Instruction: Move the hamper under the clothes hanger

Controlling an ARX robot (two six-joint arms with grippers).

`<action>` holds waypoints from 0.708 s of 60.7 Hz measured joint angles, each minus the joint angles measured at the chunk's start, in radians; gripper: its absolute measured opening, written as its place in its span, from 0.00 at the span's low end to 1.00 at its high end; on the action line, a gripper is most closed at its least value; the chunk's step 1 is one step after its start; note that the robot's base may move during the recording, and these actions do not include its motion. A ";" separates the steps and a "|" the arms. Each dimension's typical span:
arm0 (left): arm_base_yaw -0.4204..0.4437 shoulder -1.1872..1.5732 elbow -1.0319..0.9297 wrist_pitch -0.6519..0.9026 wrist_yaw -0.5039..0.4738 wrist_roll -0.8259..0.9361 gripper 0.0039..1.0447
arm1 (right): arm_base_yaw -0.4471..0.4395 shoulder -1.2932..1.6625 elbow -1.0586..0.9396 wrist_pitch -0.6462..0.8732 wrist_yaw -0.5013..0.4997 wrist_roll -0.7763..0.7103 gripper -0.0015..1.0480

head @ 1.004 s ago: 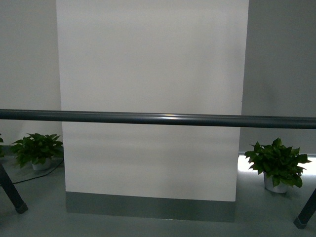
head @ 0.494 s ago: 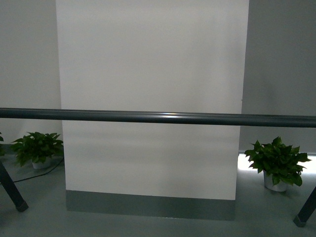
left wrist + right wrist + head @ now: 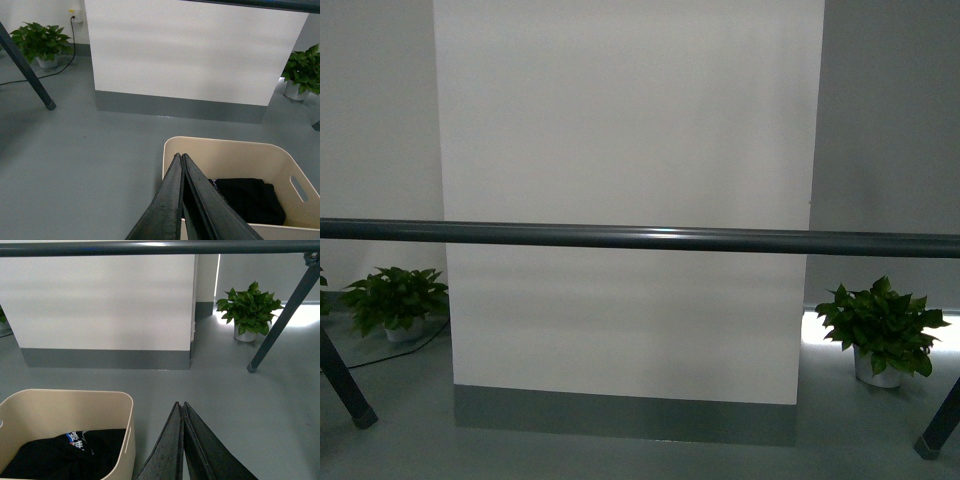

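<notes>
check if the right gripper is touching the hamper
Apart. The right wrist view shows bare floor between the closed right gripper and the hamper.

Front view dim, greyish, slightly soft. Faint glare streak on clothes hanger [image 3: 650, 239] rail. Bright light patch on floor [image 3: 410, 440] behind right plant [image 3: 880, 325]. Wrist views brighter, sharper. Left hand [image 3: 181, 159] and right hand [image 3: 179, 406] dark, close, blurred.

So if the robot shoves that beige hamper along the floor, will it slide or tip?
The hamper probably slides: the grey floor looks smooth. It's likely light, holding only dark clothes. A low push seems safer, since its thin plastic walls may flex.
</notes>
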 joint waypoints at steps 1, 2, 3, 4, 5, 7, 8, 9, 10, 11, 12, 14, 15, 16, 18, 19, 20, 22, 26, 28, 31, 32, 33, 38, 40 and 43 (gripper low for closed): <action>0.000 -0.014 0.000 -0.013 0.000 0.000 0.03 | 0.000 -0.014 0.000 -0.012 0.000 0.000 0.02; 0.000 -0.022 0.000 -0.019 0.000 0.000 0.03 | 0.000 -0.021 -0.001 -0.018 0.000 0.000 0.02; 0.000 -0.029 0.000 -0.026 0.000 0.000 0.03 | 0.000 -0.028 -0.001 -0.025 0.000 0.000 0.02; 0.000 -0.043 0.000 -0.038 0.000 0.000 0.03 | 0.000 -0.042 -0.002 -0.037 0.000 0.000 0.02; 0.000 -0.050 0.000 -0.045 0.000 0.000 0.03 | 0.000 -0.049 -0.002 -0.043 0.000 0.000 0.02; 0.000 -0.069 0.000 -0.063 0.000 0.000 0.03 | 0.000 -0.070 -0.004 -0.062 0.000 0.000 0.02; 0.000 -0.076 0.000 -0.070 0.000 0.000 0.03 | 0.000 -0.077 -0.004 -0.069 0.000 0.000 0.02; 0.000 -0.096 0.000 -0.088 0.000 0.001 0.03 | 0.000 -0.097 -0.004 -0.087 0.000 0.000 0.02; 0.000 -0.102 0.000 -0.093 0.000 0.002 0.03 | 0.000 -0.103 -0.004 -0.092 0.000 0.000 0.02; 0.000 -0.115 0.000 -0.105 0.000 0.002 0.03 | 0.000 -0.115 -0.004 -0.104 0.000 0.000 0.02; 0.000 -0.127 0.000 -0.117 0.000 0.002 0.03 | 0.000 -0.128 -0.004 -0.116 0.000 0.000 0.02; 0.000 -0.155 -0.001 -0.142 0.000 0.003 0.03 | 0.000 -0.156 -0.004 -0.140 0.000 0.000 0.02; 0.000 -0.169 -0.001 -0.154 0.000 0.003 0.03 | 0.000 -0.167 -0.004 -0.150 0.000 0.000 0.02; 0.000 -0.180 -0.001 -0.165 0.000 0.003 0.03 | 0.000 -0.178 -0.004 -0.161 0.000 0.000 0.02; 0.000 -0.194 -0.001 -0.176 0.000 0.003 0.03 | 0.000 -0.192 -0.004 -0.174 0.000 0.000 0.02; 0.000 -0.194 -0.001 -0.176 0.000 0.003 0.03 | 0.000 -0.200 -0.004 -0.182 0.000 0.000 0.02; 0.000 -0.209 -0.001 -0.192 0.000 0.003 0.03 | 0.000 -0.210 -0.004 -0.192 0.000 0.000 0.02; 0.000 -0.220 -0.001 -0.203 0.000 0.003 0.03 | 0.000 -0.220 -0.004 -0.202 0.000 0.000 0.02; 0.000 -0.260 -0.001 -0.241 0.000 0.003 0.03 | 0.000 -0.261 -0.004 -0.241 0.000 0.000 0.02; 0.000 -0.278 -0.001 -0.259 0.000 0.003 0.03 | 0.000 -0.280 -0.004 -0.259 0.000 0.000 0.02; 0.000 -0.301 -0.001 -0.282 0.000 0.003 0.03 | 0.000 -0.302 -0.004 -0.281 0.000 0.000 0.02; 0.000 -0.310 -0.001 -0.288 0.000 0.003 0.03 | 0.000 -0.311 -0.004 -0.289 0.000 0.000 0.02; 0.000 -0.314 -0.001 -0.294 0.000 0.003 0.03 | 0.000 -0.315 -0.004 -0.293 0.000 0.000 0.02; 0.000 -0.343 -0.001 -0.322 0.000 0.003 0.03 | 0.000 -0.344 -0.004 -0.321 0.000 0.000 0.02; 0.000 -0.354 -0.001 -0.333 0.000 0.003 0.03 | 0.000 -0.355 -0.004 -0.332 0.000 0.000 0.02; 0.000 -0.369 -0.001 -0.348 0.000 0.003 0.03 | 0.000 -0.370 -0.004 -0.347 0.000 0.000 0.02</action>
